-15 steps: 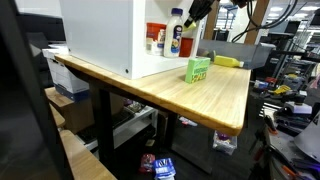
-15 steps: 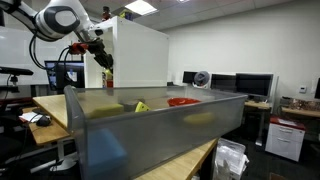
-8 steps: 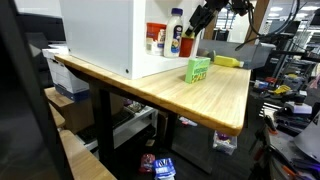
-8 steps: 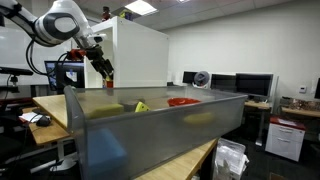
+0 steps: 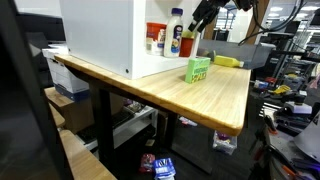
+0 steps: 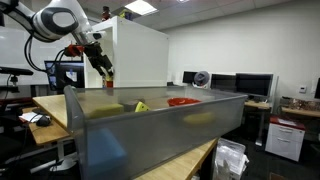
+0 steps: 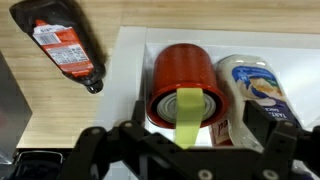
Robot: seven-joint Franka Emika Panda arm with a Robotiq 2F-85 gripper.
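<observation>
Your gripper (image 7: 185,152), fingers spread wide, above red cylindrical tin (image 7: 185,75), white plastic bottle (image 7: 256,88) just beside it, dark sauce bottle (image 7: 66,47) apart.

- A light wooden table (image 5: 228,100) on dark legs.
- A green box (image 5: 198,69) standing on the table.
- A yellow object (image 5: 228,61) lying just behind the box.
- A dark sauce bottle (image 7: 65,50) with a red label, lying flat on the wood.
- A large grey bin (image 6: 160,135) in the foreground.
</observation>
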